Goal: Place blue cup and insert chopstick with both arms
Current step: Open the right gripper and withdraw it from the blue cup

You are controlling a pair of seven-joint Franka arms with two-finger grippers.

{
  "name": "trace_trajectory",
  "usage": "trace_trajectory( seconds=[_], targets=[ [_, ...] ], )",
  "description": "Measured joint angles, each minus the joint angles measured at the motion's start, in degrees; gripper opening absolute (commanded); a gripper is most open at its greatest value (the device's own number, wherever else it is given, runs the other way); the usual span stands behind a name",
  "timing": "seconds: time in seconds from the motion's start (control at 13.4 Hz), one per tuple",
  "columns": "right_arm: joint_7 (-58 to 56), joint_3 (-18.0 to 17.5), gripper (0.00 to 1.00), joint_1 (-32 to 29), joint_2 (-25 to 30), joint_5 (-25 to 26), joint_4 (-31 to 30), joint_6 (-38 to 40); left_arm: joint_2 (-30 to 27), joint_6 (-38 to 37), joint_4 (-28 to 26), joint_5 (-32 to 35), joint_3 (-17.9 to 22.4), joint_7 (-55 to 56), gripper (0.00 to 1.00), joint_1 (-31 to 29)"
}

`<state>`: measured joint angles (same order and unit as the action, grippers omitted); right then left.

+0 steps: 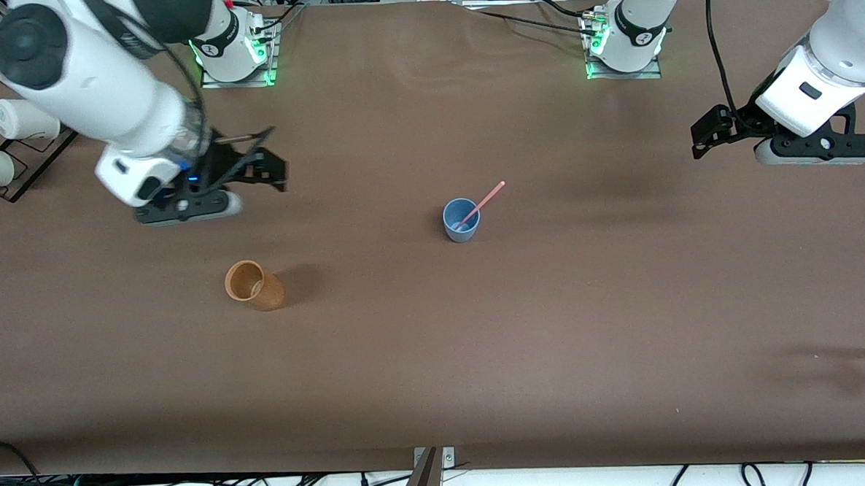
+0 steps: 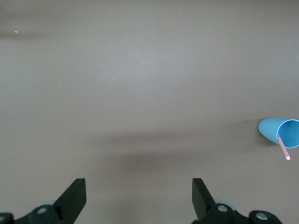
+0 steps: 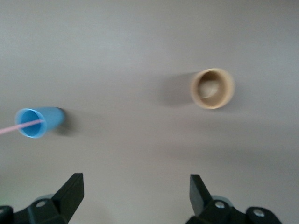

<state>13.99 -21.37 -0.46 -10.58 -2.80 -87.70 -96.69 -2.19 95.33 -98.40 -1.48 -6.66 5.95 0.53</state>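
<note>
Though unseen from left wrist, tan cup [image 3: 212, 88] beside right claw [image 3: 135, 196].

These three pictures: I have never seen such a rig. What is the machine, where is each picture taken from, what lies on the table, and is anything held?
Two white robot arms work at a brown table. The big picture looks down from across it; each small one comes from a camera on one arm's wrist. A blue cup stands mid-table with a pink chopstick leaning in it. A tan cup stands nearer the camera, toward the right arm's end. The left end effector and right end effector are both open over bare table, holding nothing.
</note>
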Motion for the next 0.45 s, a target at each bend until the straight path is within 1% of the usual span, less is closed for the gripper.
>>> trace_trajectory(
  seconds=[0.15,0.22,0.3,0.45],
  targets=[
    [-6.84,3.06,1.00,-1.50,1.68,1.13,-1.32,1.53,0.00,-0.01,0.00,0.00,0.01,0.00,1.00,0.00],
    [-8.50,4.30,1.00,-1.68,2.18,1.39,-1.57,1.89,0.00,-0.01,0.00,0.00,0.01,0.00,1.00,0.00],
    [-9.19,5.02,1.00,-1.70,2.49,1.46,-1.63,2.15,0.00,-0.01,0.00,0.00,0.01,0.00,1.00,0.00],
    [-9.42,5.16,1.00,-1.64,2.89,1.50,-1.64,2.49,0.00,-0.02,0.00,0.00,0.01,0.00,1.00,0.00]
  ],
)
